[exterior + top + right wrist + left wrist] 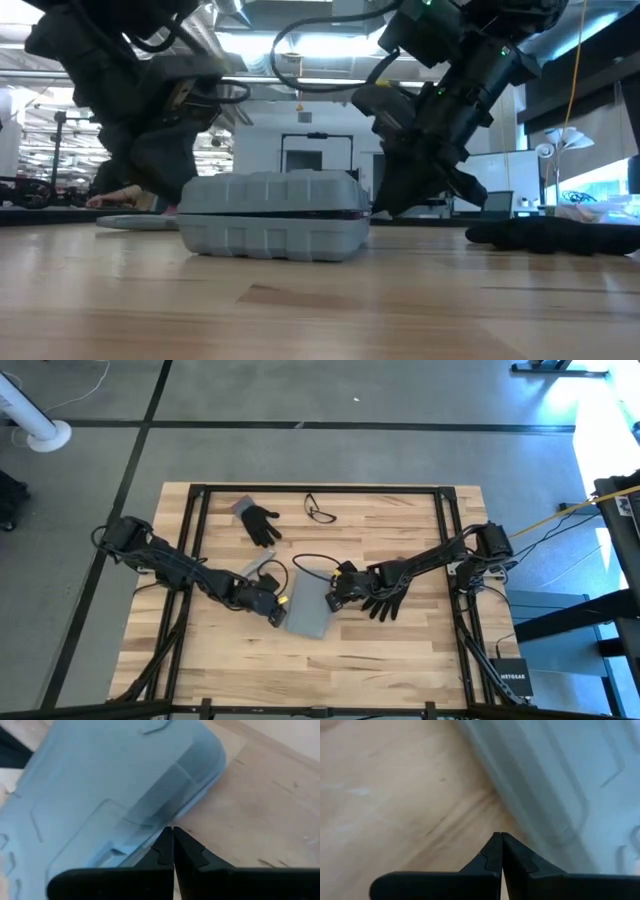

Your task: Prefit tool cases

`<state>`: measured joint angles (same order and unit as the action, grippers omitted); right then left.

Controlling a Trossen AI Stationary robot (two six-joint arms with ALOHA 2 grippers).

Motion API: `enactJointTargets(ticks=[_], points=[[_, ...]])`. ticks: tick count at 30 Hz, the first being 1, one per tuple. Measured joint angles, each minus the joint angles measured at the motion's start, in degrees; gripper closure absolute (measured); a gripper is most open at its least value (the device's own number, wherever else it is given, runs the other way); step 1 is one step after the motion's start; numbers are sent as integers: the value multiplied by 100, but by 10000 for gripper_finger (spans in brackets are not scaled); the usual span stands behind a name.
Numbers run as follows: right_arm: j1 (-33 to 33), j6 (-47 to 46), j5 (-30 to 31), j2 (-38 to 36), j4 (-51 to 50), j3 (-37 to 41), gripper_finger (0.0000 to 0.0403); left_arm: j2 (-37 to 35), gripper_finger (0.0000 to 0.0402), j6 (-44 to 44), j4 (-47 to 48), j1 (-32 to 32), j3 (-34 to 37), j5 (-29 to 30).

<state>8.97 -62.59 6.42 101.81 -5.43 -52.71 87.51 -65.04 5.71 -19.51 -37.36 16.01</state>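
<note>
High view: tool case (309,608) between left pincer (279,610) and right pincer (333,598).

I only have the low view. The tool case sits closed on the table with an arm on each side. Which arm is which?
Observer: From above, the left end effector is at the tool case on its left long edge; the right end effector is at its right.
Operator: Are they gripping it?
Observer: No. Both wrist views show fingers pressed together, tips beside the case's edge.
Operator: The dark thing at my right?
Observer: A black glove lying under the right arm; a second glove lies toward the table's far edge.
</note>
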Motion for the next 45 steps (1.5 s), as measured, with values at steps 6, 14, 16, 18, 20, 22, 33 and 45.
enactJointTargets(ticks=[6, 14, 16, 18, 20, 22, 33, 45], points=[[2, -16, -96, -53, 118, 0, 403, -80, 401, 451, 195, 93, 0, 14], [0, -109, -8, -56, 331, -11, 403, 509, 401, 742, -127, 210, -1, 104], [0, -130, -2, -56, 397, -11, 403, 690, 402, 723, -291, 208, -14, 91], [0, -162, 0, -56, 444, -11, 403, 763, 402, 564, -344, 206, -22, 48], [7, -164, 2, -58, 448, -13, 403, 761, 402, 483, -405, 188, -15, 33], [7, -164, 24, -58, 406, -13, 403, 674, 402, 559, -434, 180, -9, 35], [0, -471, 343, 232, 308, -17, 403, 478, 401, 532, -522, 136, 9, 83], [-2, -770, 61, 287, 820, -9, 403, 717, 402, 205, -663, 95, 6, 253]])
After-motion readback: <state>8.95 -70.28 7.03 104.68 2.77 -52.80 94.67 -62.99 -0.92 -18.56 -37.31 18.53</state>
